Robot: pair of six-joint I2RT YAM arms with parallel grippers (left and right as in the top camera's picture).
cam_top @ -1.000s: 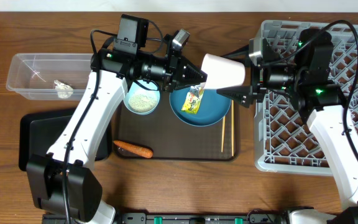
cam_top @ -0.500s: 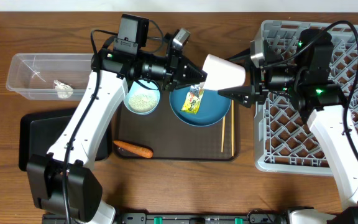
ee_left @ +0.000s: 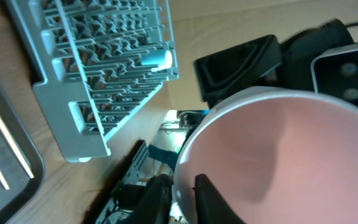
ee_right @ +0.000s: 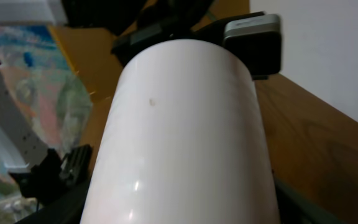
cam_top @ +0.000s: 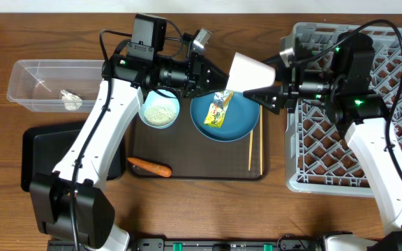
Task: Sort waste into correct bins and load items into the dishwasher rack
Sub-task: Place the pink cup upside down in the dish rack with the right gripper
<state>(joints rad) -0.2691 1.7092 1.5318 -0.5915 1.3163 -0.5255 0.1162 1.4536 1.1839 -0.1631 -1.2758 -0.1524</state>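
Note:
The pinkish-white cup [cam_top: 251, 70] hangs tilted in the air over the dark blue plate [cam_top: 237, 124], between my two grippers. My left gripper [cam_top: 222, 75] is opening at its rim [ee_left: 278, 155], one finger inside and one outside [ee_left: 182, 190]. My right gripper [cam_top: 260, 89] clasps the cup's body, which fills the right wrist view [ee_right: 185, 137]. The yellow snack wrapper [cam_top: 217, 111] lies on the plate. The pale blue bowl [cam_top: 159, 111] holds rice scraps. The carrot [cam_top: 149, 167] and chopsticks [cam_top: 250, 150] lie on the brown serving tray [cam_top: 194, 164]. The tissue [cam_top: 70, 100] is in the clear tub [cam_top: 44, 73].
The grey dishwasher rack [cam_top: 354, 153] stands at the right, behind my right arm; a pale blue cup-like shape [ee_left: 157, 59] sits in it. The flat black tray [cam_top: 37, 153] lies at the front left, below the tub.
The cup has tipped from lying level to a tilt, its mouth up and to the left. My right gripper turned with it.

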